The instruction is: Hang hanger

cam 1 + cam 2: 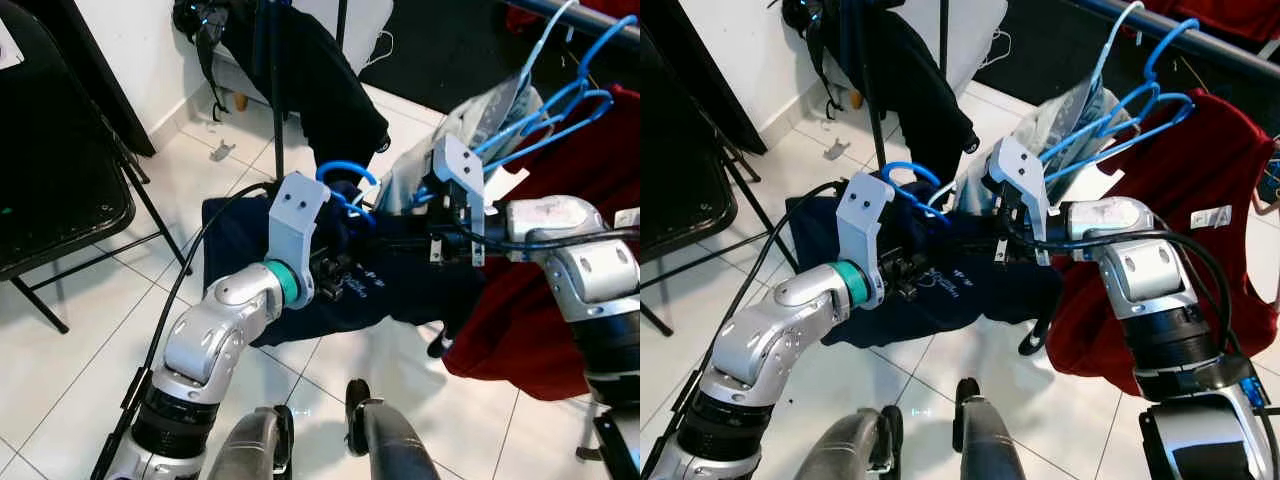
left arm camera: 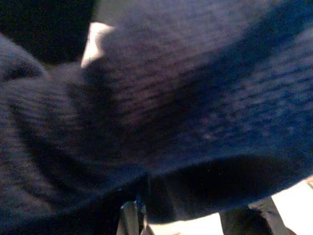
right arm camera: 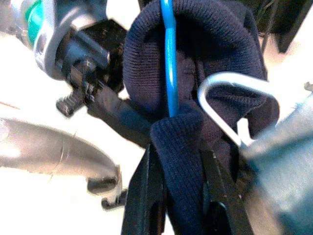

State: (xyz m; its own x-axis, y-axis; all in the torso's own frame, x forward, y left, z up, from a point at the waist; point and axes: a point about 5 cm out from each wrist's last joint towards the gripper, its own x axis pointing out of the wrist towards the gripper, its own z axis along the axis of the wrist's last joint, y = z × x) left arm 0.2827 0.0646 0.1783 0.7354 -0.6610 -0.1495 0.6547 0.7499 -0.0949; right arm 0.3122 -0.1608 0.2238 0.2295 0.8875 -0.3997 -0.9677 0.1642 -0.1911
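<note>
Both grippers on one navy shirt, mid-air

Right gripper (image 3: 183, 196) pinches navy shirt (image 1: 400, 285) by its blue hanger (image 3: 168, 58), keeping it off the floor; left gripper (image 1: 335, 275) buried in cloth, can't tell its jaws.

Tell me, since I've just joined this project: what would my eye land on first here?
Both grippers meet mid-scene, holding up a navy garment on a blue hanger; the right gripper pinches its fabric, the left gripper is buried in it. To the right, a red garment hangs on a rail beside more blue hangers.
</note>
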